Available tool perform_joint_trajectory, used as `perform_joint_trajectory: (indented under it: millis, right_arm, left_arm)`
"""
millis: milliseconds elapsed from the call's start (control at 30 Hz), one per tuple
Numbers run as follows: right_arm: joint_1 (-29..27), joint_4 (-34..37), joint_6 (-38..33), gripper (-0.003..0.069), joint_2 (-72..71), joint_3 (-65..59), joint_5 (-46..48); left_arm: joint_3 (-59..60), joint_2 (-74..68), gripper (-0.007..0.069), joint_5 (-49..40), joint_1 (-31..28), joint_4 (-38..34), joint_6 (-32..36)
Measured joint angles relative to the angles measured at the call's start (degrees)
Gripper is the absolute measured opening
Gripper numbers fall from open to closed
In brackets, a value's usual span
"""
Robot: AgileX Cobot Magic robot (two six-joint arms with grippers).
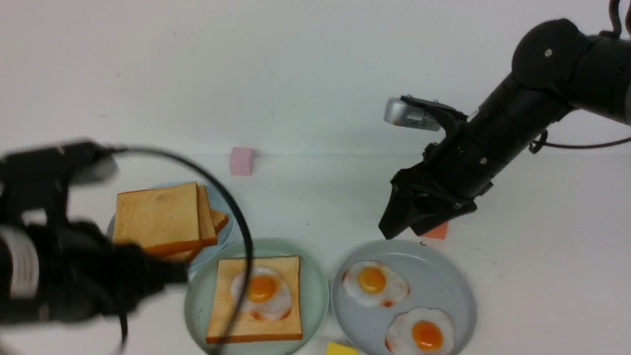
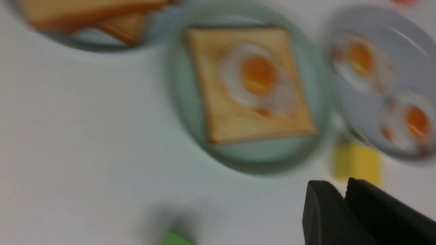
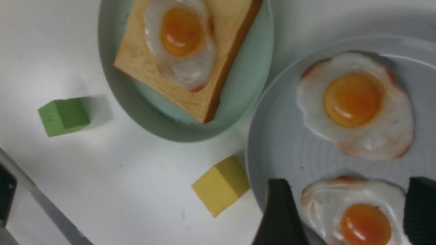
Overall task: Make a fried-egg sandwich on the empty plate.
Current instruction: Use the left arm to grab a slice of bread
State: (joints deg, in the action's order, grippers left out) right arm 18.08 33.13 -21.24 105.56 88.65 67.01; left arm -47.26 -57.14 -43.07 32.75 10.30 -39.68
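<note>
One plate (image 1: 315,291), pale mint green, holds one toast slice (image 1: 227,315) with a fried egg (image 1: 261,291) lying on top. Several loose toast slices (image 1: 157,217) are stacked behind it to the left. My right gripper (image 1: 402,229) hangs open above the far rim of the grey-blue plate (image 1: 443,281). In the right wrist view, the right gripper (image 3: 349,185) shows its fingers wide apart, and an egg (image 3: 361,217) on that plate shows between them. My left gripper (image 2: 342,185) is nearly shut and holds nothing. It hovers off the table near the mint plate (image 2: 180,98), blurred.
Two fried eggs (image 1: 374,283) lie on the grey-blue plate. The toast stack rests on a sky-blue plate (image 1: 224,236). Small blocks stand about: pink (image 1: 241,161) at the back, orange (image 1: 438,230) behind the grey plate, yellow (image 3: 221,185) between the plates' near rims, green (image 3: 63,116).
</note>
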Motion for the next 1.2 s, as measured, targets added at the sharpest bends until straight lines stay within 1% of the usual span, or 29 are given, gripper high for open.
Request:
perform_joint_trajectory:
  millis: [33,100,133,167,200,233,267,300,333,367,400,467,533,567,633,667,700,767,800,867,900,1033,1200]
  right_arm:
    - [1.8,-1.6,0.7,0.0423,-2.2,0.0,-0.4]
    - [4.3,-5.0,2.5,0.0376,-5.5,0.0,-1.7]
    - [5.1,-6.0,3.2,0.036,-6.6,0.0,-2.2]
    - [6.6,-8.2,4.5,0.0328,-8.9,0.0,-3.4]
    - [8.4,-9.5,5.3,0.0288,-11.1,0.0,-4.8]
    - [9.3,-10.1,5.6,0.027,-12.5,0.0,-5.7]
    - [10.7,-10.3,5.9,0.0239,-13.9,0.0,-6.6]
    - [11.0,-10.4,5.9,0.0233,-14.6,0.0,-7.0]
    - [12.6,-10.4,5.9,0.0202,-16.1,0.0,-7.9]
    - [14.2,-10.4,5.9,0.0169,-17.5,0.0,-8.5]
    - [16.8,-10.4,5.6,0.0116,-19.5,-0.1,-9.4]
    - [19.2,-10.4,4.8,0.0056,-21.4,-0.9,-10.8]
    - [22.0,-10.2,4.1,0.0,-24.0,-2.8,-12.3]
    - [23.3,-10.1,3.6,-0.0008,-25.4,-4.2,-13.0]
    - [24.5,-10.0,3.3,-0.0011,-26.8,-5.4,-13.6]
    - [25.8,-9.9,2.9,-0.0011,-28.4,-7.5,-14.3]
    - [26.4,-9.8,2.7,-0.0011,-29.3,-8.8,-14.7]
    - [26.8,-9.6,2.2,-0.0011,-30.6,-11.0,-14.8]
    - [26.9,-9.4,2.1,-0.0011,-30.9,-11.4,-14.9]
    - [26.9,-9.0,2.0,-0.0011,-31.5,-13.0,-14.4]
    - [26.9,-8.9,2.0,-0.0011,-31.6,-13.4,-14.2]
    - [26.9,-8.6,2.0,-0.001,-31.8,-13.6,-13.0]
    - [26.9,-8.4,2.0,-0.001,-31.8,-13.6,-13.0]
  left_arm:
    - [-2.4,-2.0,0.011,-0.7,-5.9,-1.3,2.7]
    - [-5.1,-4.3,0.011,-1.5,-14.1,-5.8,8.9]
    - [-6.3,-5.4,0.011,-1.7,-16.6,-8.8,11.0]
    - [-7.8,-7.7,0.011,-2.2,-22.3,-14.1,16.0]
    - [-9.2,-10.0,0.0112,-2.7,-26.7,-20.2,20.0]
    - [-9.6,-11.3,0.0113,-3.0,-28.8,-23.4,22.0]
    - [-10.1,-13.5,0.0118,-3.2,-31.9,-28.6,25.0]
    - [-10.2,-14.0,0.012,-3.2,-32.5,-30.5,25.6]
    - [-10.4,-16.3,0.0126,-3.3,-35.2,-33.3,27.8]
    - [-10.5,-18.6,0.0139,-3.3,-37.7,-38.9,31.3]
    - [-10.5,-22.2,0.0166,-3.3,-41.3,-43.7,34.3]
    - [-10.5,-25.4,0.0203,-2.9,-44.5,-47.1,37.1]
    - [-11.1,-29.8,0.0269,-1.9,-48.0,-51.2,40.5]
    - [-11.6,-31.8,0.0299,-1.3,-49.2,-52.7,42.0]
    - [-12.3,-34.3,0.0331,-0.7,-50.2,-55.0,44.3]
    - [-13.2,-37.3,0.036,0.0,-50.8,-57.6,48.0]
    - [-13.9,-39.4,0.0375,0.2,-51.0,-59.6,50.7]
    - [-15.2,-43.3,0.0388,0.5,-51.0,-63.8,56.4]
    - [-15.5,-44.4,0.0391,0.7,-51.0,-65.1,57.5]
    - [-16.4,-47.8,0.0395,1.6,-51.0,-69.0,63.4]
    - [-16.6,-48.8,0.0396,2.4,-51.0,-70.5,65.1]
    - [-16.9,-50.5,0.0396,4.7,-51.0,-73.2,68.6]
    - [-17.2,-50.6,0.0396,5.3,-51.0,-73.4,70.3]
